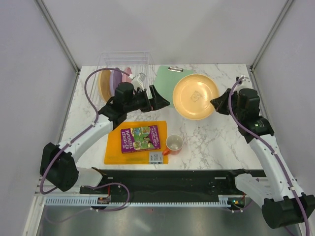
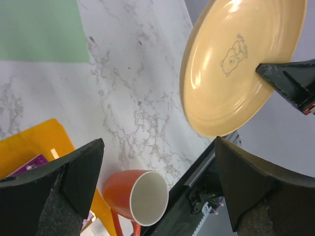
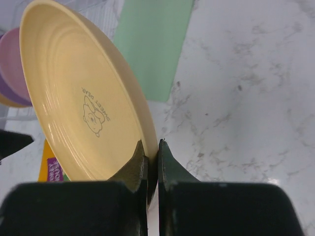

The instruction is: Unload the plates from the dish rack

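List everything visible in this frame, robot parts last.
held plate: one, yellow, bear print, tilted, in right jaws
racked plates: three, yellow-orange, lilac, pink, upright in rack
dish rack: one, clear, far left
clipboard: one, green, far centre
cutting board: one, orange, near centre
book: one, purple, on cutting board
cup: one, orange, by board's right edge
small item: one, grey-white, board's right corner
table: one, white marble
left arm: one, black-white, jaws open, beside rack
right arm: one, black-white, jaws shut on held plate

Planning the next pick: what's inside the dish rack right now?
Three plates stand on edge in the rack: a yellow-orange plate, a lilac plate and a pink plate. The left arm covers their near edges and the rack's front.
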### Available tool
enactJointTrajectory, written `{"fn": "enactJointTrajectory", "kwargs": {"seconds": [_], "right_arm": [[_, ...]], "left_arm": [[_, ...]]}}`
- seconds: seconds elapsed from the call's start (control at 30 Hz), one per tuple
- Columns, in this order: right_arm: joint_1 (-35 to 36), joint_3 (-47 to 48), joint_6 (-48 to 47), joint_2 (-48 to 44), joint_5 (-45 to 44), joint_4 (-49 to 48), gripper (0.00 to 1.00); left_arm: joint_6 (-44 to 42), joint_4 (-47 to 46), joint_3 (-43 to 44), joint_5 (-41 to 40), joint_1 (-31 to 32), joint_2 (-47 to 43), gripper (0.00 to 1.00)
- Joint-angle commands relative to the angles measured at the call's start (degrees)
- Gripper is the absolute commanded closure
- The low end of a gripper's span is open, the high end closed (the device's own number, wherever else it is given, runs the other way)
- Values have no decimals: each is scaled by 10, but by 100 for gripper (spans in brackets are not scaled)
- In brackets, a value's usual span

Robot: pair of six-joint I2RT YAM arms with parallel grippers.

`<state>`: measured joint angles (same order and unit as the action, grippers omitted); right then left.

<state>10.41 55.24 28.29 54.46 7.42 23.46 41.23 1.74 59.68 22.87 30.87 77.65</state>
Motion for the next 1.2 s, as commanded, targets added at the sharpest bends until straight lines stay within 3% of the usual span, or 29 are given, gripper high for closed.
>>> {"fn": "enactJointTrajectory", "kwargs": {"seconds": [0.0, 0.13, 0.27, 0.47, 0.7, 0.93, 1.17], "right_arm": [[-22, 50, -37, 25, -144, 67, 100], [-92, 40, -22, 82, -131, 84, 100], [-157, 23, -8, 160, -51, 47, 100], [-160, -8, -30, 186, -41, 40, 100], [-169, -57, -34, 239, -23, -3, 100], [-181, 3, -25, 330, -30, -28, 94], [-196, 70, 6, 430, -50, -40, 93]], "left_arm": [[-90, 69, -2, -126, -3, -72, 0], [-118, 98, -14, -186, -3, -119, 0], [-145, 114, -32, -246, -2, -173, 0], [-187, 127, -49, -315, -2, -251, 0], [-218, 130, -54, -322, -2, -274, 0], [-225, 141, -55, -334, -3, -275, 0], [-216, 142, -55, -361, -3, -290, 0]]}}
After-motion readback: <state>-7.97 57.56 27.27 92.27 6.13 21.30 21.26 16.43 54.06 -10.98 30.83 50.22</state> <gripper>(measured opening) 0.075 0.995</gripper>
